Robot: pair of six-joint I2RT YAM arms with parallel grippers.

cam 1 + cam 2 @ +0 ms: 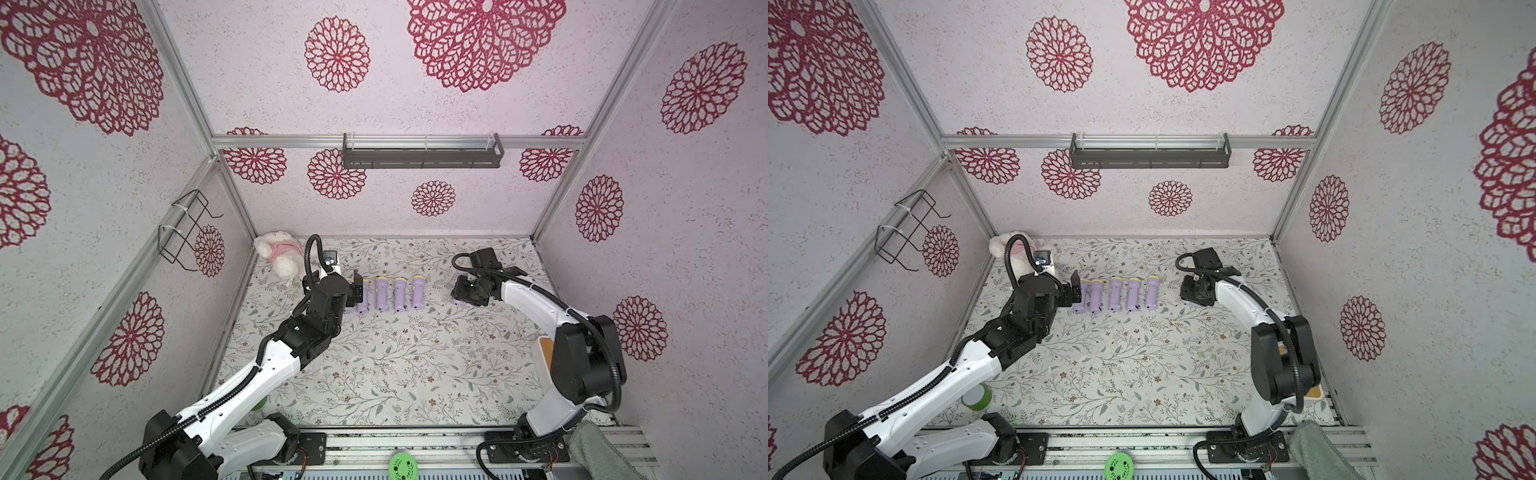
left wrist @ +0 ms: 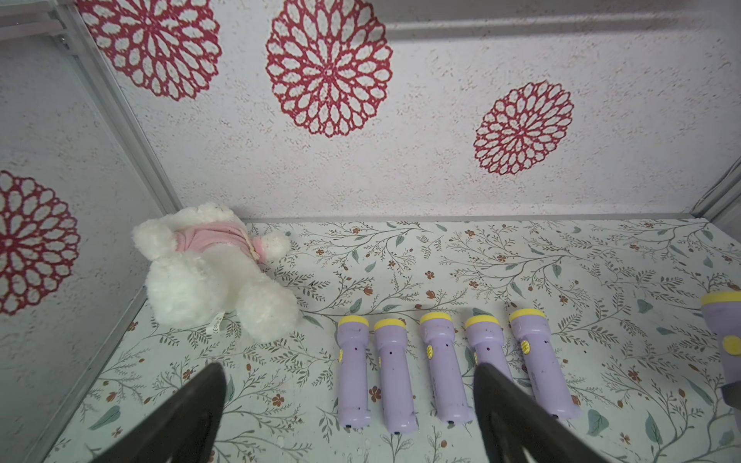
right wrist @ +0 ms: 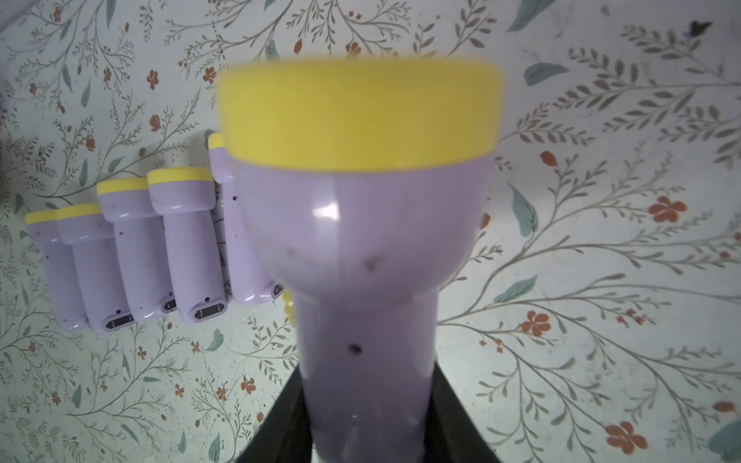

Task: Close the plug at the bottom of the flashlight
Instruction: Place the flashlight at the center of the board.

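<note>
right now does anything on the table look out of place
Only the white plush toy, a stray flopped in the back corner near the neat row of flashlights; a sixth flashlight sits in the right gripper.

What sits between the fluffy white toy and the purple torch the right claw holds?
Between the white plush toy and the lilac flashlight in the right gripper lie five yellow-capped lilac flashlights in a row, clearest in the left wrist view.

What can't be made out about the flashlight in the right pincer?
- Held flashlight, bottom plug: cut off by the frame edge in the right wrist view.
- Same plug in both top views: hidden under the right pincer.
- Its yellow head: blurred, too close.
</note>
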